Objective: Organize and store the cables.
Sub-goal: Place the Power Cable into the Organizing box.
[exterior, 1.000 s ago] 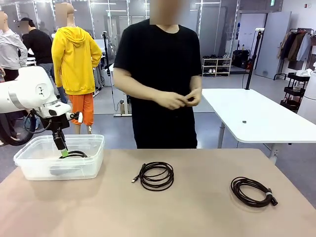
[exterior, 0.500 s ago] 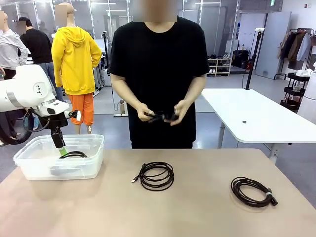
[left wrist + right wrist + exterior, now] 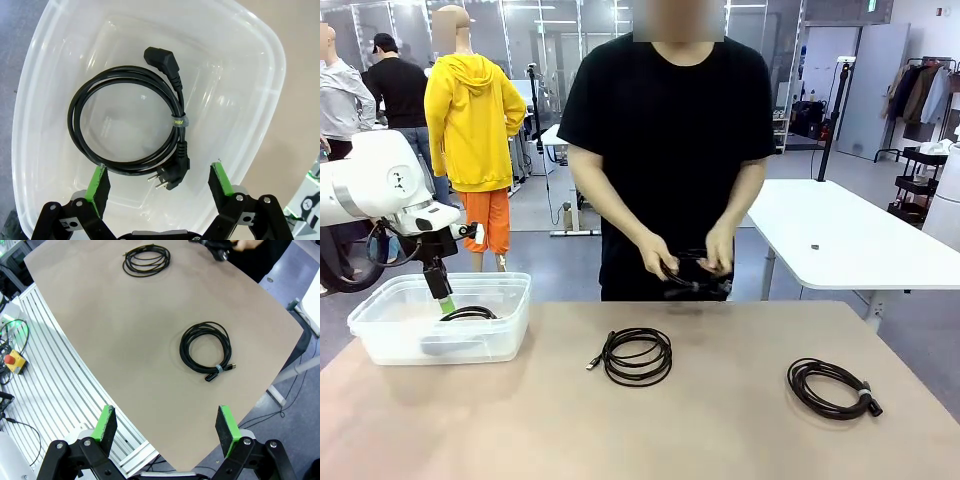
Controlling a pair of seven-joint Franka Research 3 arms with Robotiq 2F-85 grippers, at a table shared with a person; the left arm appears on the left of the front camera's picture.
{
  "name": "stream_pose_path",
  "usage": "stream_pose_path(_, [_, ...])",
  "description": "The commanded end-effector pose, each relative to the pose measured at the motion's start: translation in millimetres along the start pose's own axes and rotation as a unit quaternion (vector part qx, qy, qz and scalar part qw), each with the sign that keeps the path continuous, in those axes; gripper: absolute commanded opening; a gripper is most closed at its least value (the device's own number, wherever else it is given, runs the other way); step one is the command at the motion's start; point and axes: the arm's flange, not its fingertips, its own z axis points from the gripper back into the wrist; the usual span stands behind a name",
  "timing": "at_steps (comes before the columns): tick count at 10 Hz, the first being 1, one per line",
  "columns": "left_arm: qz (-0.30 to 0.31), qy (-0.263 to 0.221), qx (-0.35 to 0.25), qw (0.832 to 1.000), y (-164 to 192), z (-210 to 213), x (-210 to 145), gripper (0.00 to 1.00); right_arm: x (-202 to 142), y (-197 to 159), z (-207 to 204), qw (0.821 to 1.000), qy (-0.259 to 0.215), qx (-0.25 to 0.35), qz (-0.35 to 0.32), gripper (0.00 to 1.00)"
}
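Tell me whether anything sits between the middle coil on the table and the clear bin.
Nothing visible does. Bare tabletop lies between the middle coil and the clear bin. The bin is open-topped; one cable coil lies inside, and the left gripper hangs above it, jaws open.

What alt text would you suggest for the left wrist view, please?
A coiled black power cable lies on the bottom of a clear plastic bin, bound by a small tie, with a plug at each end. The robot's left hand hovers open above it, its green-padded fingers spread at the bottom edge.
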Motion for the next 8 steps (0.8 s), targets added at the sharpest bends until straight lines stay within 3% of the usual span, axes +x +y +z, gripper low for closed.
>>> stream_pose_path(1, [0.0, 0.001, 0.001, 1.0, 1, 0, -1, 1.0, 4, 0, -1, 1.0, -0.004, -0.002, -0.003, 1.0])
stream_pose_path(7, [0.0, 0.0, 0.0, 1.0, 0, 0, 0, 1.0, 4, 0, -1, 1.0, -0.004, -0.002, -0.003, 1.0])
stream_pose_path(8, [-0.001, -0.056, -0.037, 0.998, -4, 29, 0, 1.0, 4, 0, -1, 1.0, -0.004, -0.002, -0.003, 1.0])
